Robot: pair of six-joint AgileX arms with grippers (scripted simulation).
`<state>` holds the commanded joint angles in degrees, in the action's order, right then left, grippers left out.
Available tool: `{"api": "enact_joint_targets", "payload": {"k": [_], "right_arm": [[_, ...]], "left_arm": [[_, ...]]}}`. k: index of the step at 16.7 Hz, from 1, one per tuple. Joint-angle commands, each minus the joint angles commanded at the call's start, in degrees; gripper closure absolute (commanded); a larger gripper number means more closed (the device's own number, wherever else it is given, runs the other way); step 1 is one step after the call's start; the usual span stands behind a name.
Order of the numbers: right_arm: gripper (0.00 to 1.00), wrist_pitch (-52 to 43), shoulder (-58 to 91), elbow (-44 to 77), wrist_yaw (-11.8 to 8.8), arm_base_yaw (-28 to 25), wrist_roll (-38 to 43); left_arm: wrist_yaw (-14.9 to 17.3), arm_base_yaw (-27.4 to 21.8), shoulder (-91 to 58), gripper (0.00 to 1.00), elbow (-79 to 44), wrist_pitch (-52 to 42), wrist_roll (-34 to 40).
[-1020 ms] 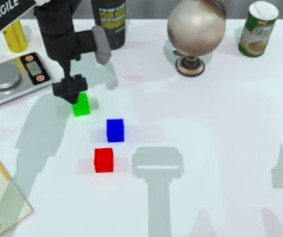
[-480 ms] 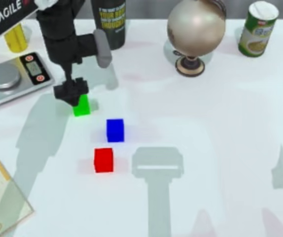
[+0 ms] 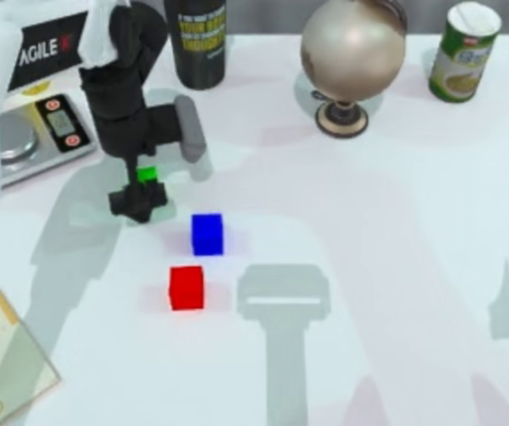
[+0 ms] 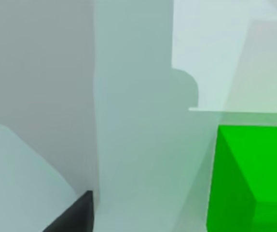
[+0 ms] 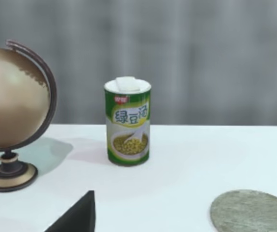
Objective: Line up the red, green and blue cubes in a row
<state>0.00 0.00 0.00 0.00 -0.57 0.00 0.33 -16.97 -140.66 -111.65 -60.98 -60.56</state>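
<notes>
Nearest on the bench (image 3: 396, 266): red cube (image 3: 186, 287), left of centre. Just beyond it and slightly right, blue cube (image 3: 207, 233); the two are close but not touching

Next out, left end effector (image 3: 138, 201) sits left of the blue cube, low over the bench. Green cube (image 3: 146, 174) shows only as a sliver just past the fingers on the far side, mostly hidden by the arm from above. Left wrist view has the green cube (image 4: 252, 179) filling one side of frame, very close. Can't tell whether the fingers are apart or clamped on it, nor whether the cube is resting or lifted

Key relation: red and blue already form a diagonal running near-left to far-right, and green lies off that line, left of and slightly beyond blue. My read: green needs to go onto one end of that line, and the left arm is plainly the nearer one. Blue is the thing to avoid clipping

Far side, left to right: scale (image 3: 33, 133), dark can (image 3: 197, 40), globe (image 3: 352, 58), green tin (image 3: 464, 49); all well clear

Right arm is parked, out of the top view; its camera looks at the globe (image 5: 13, 121) and green tin (image 5: 127, 123)
</notes>
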Motion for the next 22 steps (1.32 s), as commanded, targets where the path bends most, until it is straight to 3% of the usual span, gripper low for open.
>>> {"api": "enact_joint_targets", "payload": {"k": [3,16,22], "right_arm": [[0.0,0.0,0.0,0.0,0.0,0.0,0.0],[0.0,0.0,0.0,0.0,0.0,0.0,0.0],[0.0,0.0,0.0,0.0,0.0,0.0,0.0]], "left_arm": [[0.0,0.0,0.0,0.0,0.0,0.0,0.0],[0.0,0.0,0.0,0.98,0.0,0.0,0.0],[0.0,0.0,0.0,1.0,0.0,0.0,0.0]]}}
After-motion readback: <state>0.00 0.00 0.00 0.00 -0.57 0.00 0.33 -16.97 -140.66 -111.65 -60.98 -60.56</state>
